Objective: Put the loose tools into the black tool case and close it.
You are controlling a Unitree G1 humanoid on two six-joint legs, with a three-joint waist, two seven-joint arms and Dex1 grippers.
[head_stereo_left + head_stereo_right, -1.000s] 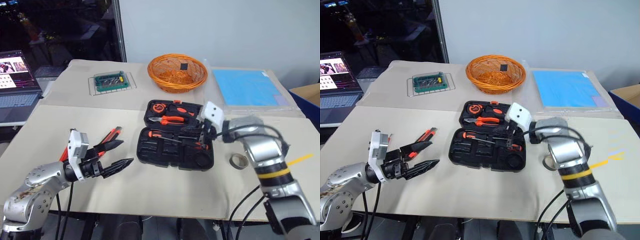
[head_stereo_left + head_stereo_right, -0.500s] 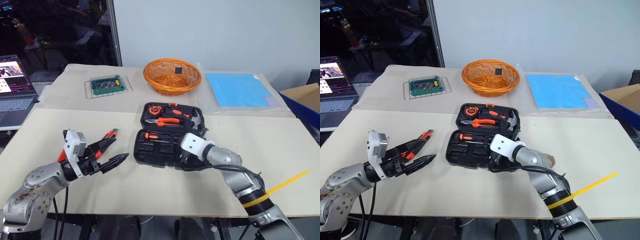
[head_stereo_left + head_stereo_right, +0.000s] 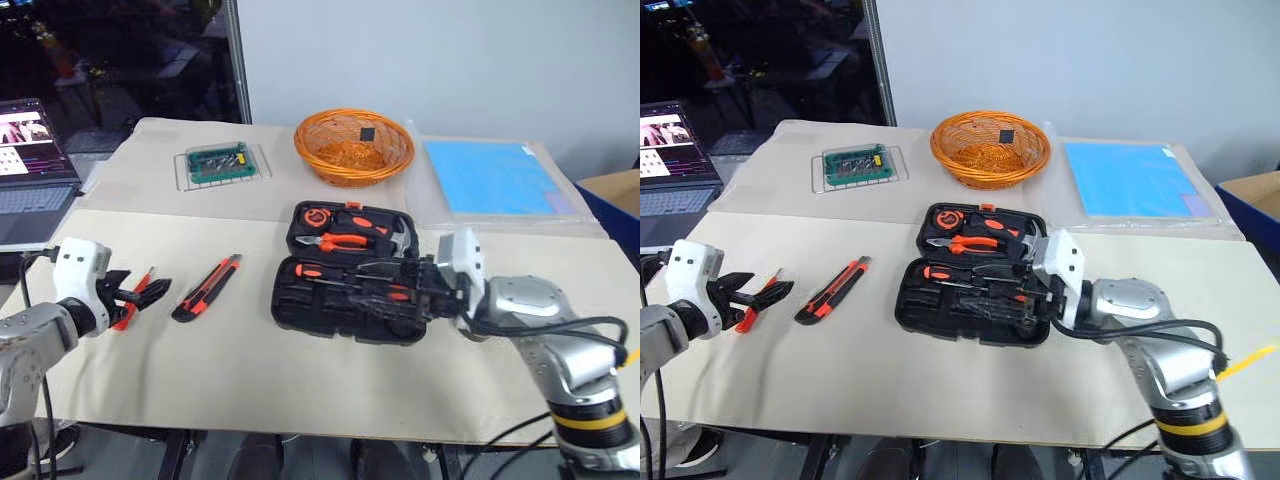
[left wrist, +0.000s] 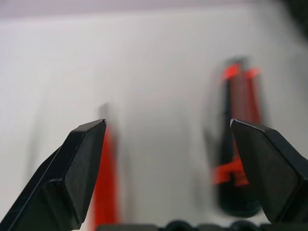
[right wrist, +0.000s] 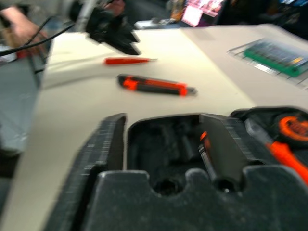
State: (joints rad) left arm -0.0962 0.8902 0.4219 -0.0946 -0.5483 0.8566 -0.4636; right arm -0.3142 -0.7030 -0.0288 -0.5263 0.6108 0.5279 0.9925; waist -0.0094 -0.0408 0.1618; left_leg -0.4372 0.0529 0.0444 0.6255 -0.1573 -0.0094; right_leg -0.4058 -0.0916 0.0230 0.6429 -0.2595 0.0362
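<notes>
Case (image 3: pixel 350 285) lies open mid-tabletop (image 3: pixel 250 370), w/ some tools in its recesses. Right tool (image 3: pixel 1032 290) sits over case's right end, fingers apart, gripping nothing. Left tool (image 3: pixel 140 293) is at tabletop's left edge, fingers spread wide, empty, w/ a screwdriver (image 3: pixel 758 302) beneath it. Knife (image 3: pixel 207 287) lies betw. screwdriver & case, apart from both.
</notes>
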